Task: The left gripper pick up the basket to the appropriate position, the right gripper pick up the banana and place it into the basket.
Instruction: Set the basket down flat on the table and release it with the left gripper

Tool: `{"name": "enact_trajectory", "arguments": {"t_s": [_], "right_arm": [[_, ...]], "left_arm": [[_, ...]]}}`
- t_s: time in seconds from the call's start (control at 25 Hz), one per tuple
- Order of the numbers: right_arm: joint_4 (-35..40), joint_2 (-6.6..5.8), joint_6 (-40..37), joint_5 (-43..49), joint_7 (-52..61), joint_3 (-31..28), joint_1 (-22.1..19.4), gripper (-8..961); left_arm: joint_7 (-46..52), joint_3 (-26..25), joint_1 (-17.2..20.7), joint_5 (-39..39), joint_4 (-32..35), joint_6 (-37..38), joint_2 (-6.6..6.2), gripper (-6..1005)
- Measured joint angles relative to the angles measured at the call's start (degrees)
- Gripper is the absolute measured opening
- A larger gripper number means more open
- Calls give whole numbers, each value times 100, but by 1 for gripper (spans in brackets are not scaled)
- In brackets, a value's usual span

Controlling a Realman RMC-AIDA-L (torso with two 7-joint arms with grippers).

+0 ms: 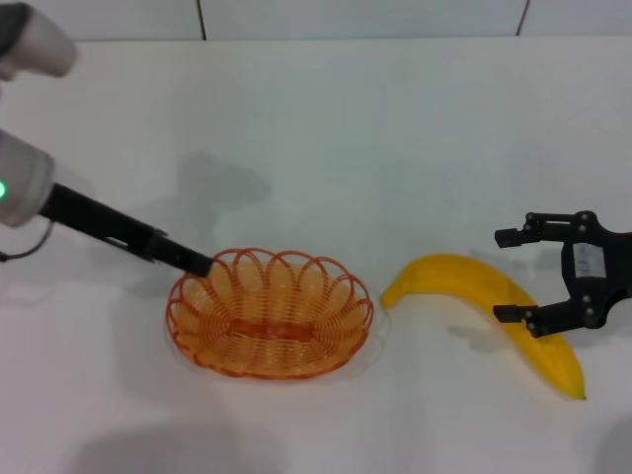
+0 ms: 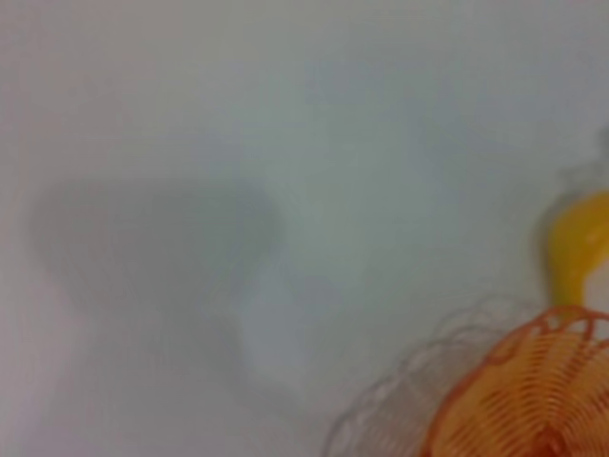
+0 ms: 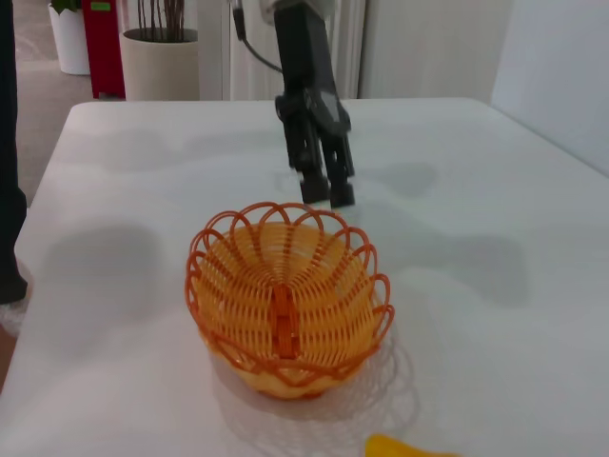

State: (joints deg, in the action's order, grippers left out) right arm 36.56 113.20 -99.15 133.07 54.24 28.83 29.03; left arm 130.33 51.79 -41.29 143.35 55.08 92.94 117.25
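Observation:
The orange wire basket (image 1: pixel 271 314) stands upright on the white table, in front of me at the middle. My left gripper (image 1: pixel 200 264) reaches in from the left, its tips right at the basket's left rim. In the right wrist view the left gripper (image 3: pixel 325 195) shows a narrow gap between its fingers and nothing in them, just beyond the basket (image 3: pixel 285 305). The yellow banana (image 1: pixel 474 286) lies to the right of the basket. My right gripper (image 1: pixel 510 276) is open, above the banana, with only its near finger over it. The left wrist view shows the basket (image 2: pixel 533 395) and the banana's end (image 2: pixel 576 249).
The white table (image 1: pixel 326 128) extends far behind the basket and the banana. In the right wrist view the table's far edge shows, with a plant pot (image 3: pixel 160 65) and a red object (image 3: pixel 105 43) on the floor beyond it.

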Motion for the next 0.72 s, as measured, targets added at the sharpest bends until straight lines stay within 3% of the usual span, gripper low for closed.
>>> {"name": "enact_trajectory", "arguments": {"t_s": [0.16,0.32,0.52,0.72], "right_arm": [[0,0,-3,-5,4,-2,-4,878],[0,0,-5,-13,5,-57,-31,878],[0,-7,-7,-16,7,-72,-37,878],[0,-9,-8,-18,8,-80,-50,878]], "left_arm": [[-295,460,901,-970,1362,161,-14,682],[-1141,844,1669,-1793,2074,108,-18,682],[-2043,873,2112,-2220,1947,-23,-6,681],[-3646,636,2597,-3036,1285,-186,-14,679]]}}
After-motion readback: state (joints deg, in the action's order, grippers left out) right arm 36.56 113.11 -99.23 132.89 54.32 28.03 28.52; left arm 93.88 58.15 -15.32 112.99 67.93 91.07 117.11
